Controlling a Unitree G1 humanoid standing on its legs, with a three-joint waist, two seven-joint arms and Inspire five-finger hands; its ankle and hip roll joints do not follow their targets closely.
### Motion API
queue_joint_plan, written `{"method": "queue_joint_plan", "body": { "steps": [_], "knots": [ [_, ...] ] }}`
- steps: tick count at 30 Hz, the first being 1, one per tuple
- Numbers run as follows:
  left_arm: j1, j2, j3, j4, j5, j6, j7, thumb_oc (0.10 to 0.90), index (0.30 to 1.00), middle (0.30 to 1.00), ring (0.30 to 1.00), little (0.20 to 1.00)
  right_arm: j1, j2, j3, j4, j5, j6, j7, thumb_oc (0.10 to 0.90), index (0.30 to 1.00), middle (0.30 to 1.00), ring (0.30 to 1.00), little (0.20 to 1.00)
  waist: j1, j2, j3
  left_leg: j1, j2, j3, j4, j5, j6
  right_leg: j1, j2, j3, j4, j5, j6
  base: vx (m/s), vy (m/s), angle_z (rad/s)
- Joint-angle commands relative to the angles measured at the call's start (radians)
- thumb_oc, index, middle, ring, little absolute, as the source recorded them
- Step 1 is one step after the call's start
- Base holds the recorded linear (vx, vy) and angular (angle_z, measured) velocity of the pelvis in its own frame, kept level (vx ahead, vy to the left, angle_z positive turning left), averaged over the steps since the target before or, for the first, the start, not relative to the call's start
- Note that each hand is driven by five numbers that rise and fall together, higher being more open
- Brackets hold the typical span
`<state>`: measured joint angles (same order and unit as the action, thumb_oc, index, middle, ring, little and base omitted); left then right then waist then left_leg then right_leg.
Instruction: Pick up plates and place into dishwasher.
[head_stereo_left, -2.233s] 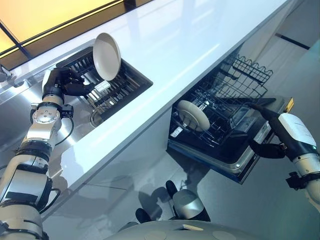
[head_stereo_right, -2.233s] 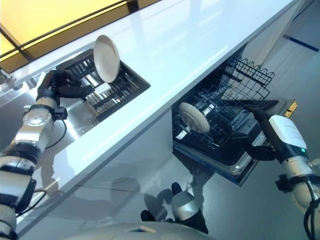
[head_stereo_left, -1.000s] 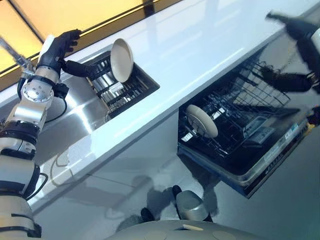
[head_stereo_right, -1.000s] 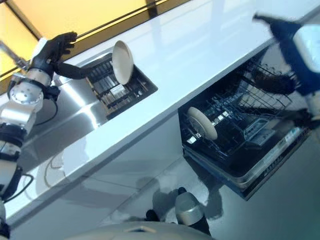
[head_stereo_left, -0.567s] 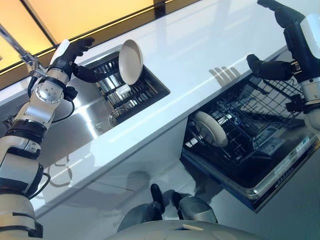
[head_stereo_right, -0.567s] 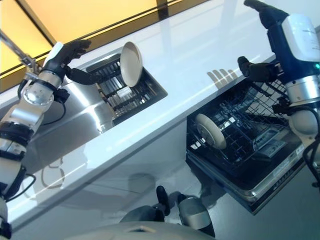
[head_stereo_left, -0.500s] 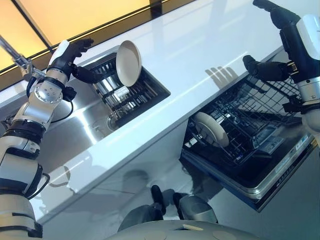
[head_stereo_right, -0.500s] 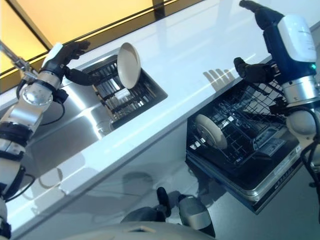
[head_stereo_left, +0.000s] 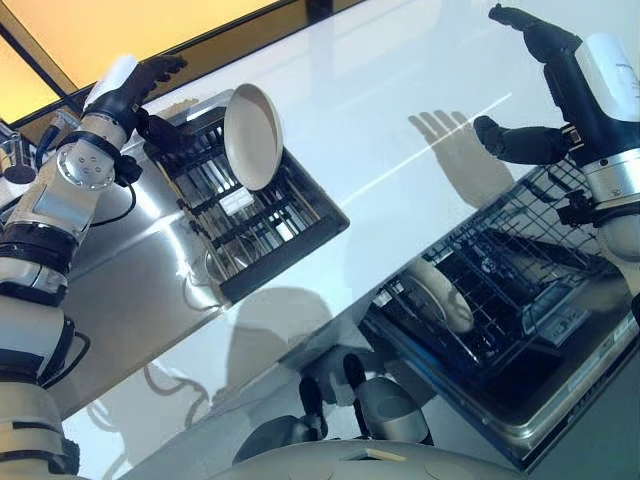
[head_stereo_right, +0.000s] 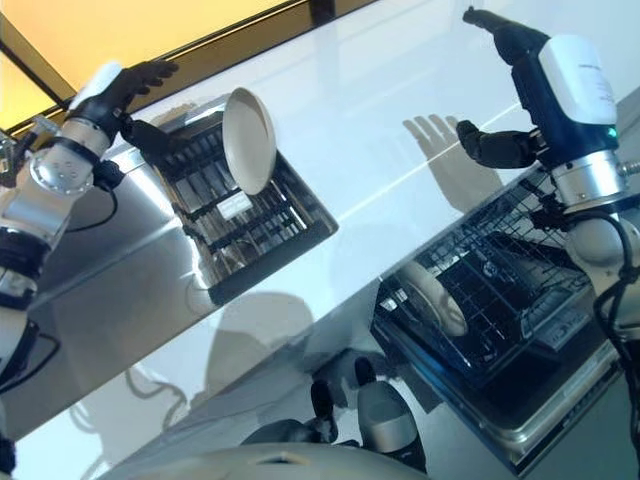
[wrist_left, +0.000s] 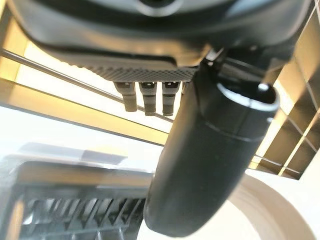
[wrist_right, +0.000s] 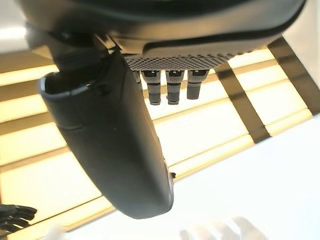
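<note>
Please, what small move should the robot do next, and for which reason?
Probably bring the left hand down onto the plate standing upright in the sink rack. Both hands are open and hold nothing, the right hand is raised over the counter, and one plate already stands in the dishwasher rack.

Warm yellow light shines from 11 o'clock; the white table (head_stereo_left: 400, 90) glares and holds a dark hand shadow.

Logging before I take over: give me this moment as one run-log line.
left hand: open, beside plate in sink rack | right hand: open, above counter | second plate: in dishwasher rack
</note>
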<state>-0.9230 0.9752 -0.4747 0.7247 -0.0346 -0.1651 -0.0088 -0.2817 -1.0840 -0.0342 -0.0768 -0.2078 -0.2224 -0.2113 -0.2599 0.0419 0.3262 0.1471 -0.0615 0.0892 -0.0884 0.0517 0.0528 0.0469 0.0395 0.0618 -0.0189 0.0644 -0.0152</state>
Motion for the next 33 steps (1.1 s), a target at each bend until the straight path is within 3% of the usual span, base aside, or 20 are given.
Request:
{"method": "queue_joint_plan", "body": {
  "steps": [1,20,33],
  "knots": [
    [-0.136,0.047,-0.011,0.017,0.037,-0.06,0.029,0.8,0.9,0.9,0.9,0.9,-0.038,-0.039,-0.112,-0.054,0.029,-0.029,-0.031,0.8,0.9,0.9,0.9,0.9,-0.002,0.026,-0.174,-0.015,-0.026,0.053,0.006,-0.055,-0.045,-0.023,0.025,0.023,0.039,-0.027,0.113,0.12,-0.034,-0.04],
    [-0.167,0.03,-0.073,0.004,-0.029,-0.047,-0.084,0.8,0.9,0.9,0.9,0.9,-0.005,-0.049,-0.105,-0.076,-0.017,0.021,0.023,0.8,0.9,0.9,0.9,0.9,-0.038,0.052,-0.175,0.002,-0.023,0.099,0.006,-0.084,-0.028,-0.034,0.014,0.046,0.056,-0.036,0.131,0.08,-0.014,-0.05],
    [-0.197,0.025,-0.086,0.064,-0.014,-0.055,-0.048,0.8,0.9,0.9,0.9,0.9,0.008,-0.065,-0.098,-0.085,-0.034,0.024,0.053,0.8,0.9,0.9,0.9,0.9,-0.063,0.06,-0.168,0.013,-0.023,0.124,0.014,-0.097,-0.023,-0.042,0.004,0.051,0.07,-0.039,0.137,0.06,-0.006,-0.03]
  ]
}}
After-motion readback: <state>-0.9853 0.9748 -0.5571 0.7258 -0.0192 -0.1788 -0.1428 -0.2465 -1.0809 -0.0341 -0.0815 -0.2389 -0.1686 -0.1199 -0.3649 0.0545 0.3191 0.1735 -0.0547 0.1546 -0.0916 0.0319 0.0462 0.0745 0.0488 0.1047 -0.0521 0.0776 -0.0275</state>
